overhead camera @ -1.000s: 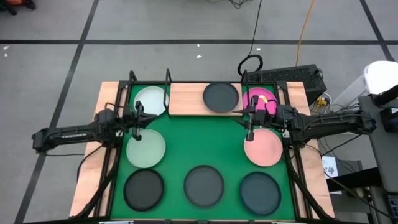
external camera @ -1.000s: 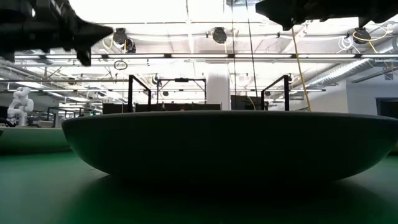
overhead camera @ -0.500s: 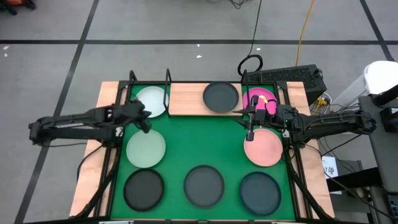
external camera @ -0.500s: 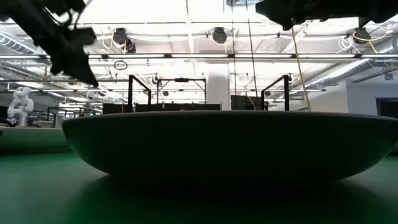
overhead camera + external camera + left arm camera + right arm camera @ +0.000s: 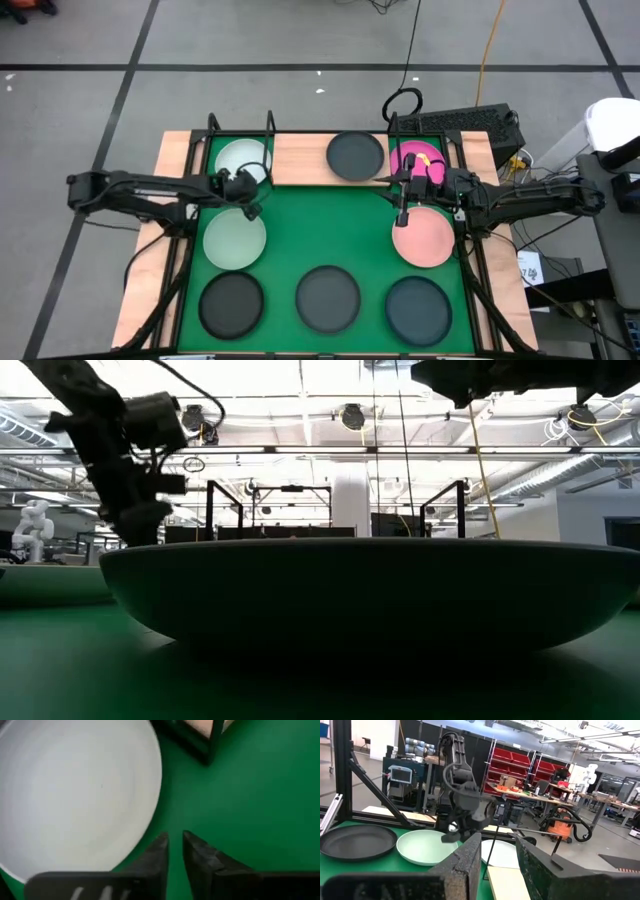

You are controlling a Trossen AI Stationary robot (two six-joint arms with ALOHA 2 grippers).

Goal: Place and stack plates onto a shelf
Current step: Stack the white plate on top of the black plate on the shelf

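Since a moment ago the left gripper (image 5: 247, 196) has swung down over the mat, just beside the mint plate (image 5: 235, 238), fingers (image 5: 155, 857) almost closed and empty. Right gripper (image 5: 402, 205) waits, slightly open, above the pink plate (image 5: 424, 238), near the shelf (image 5: 300, 158).

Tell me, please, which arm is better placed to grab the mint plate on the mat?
Left. Its gripper hovers at that plate's rim, fingers nearly shut; the right gripper is by the pink plate.
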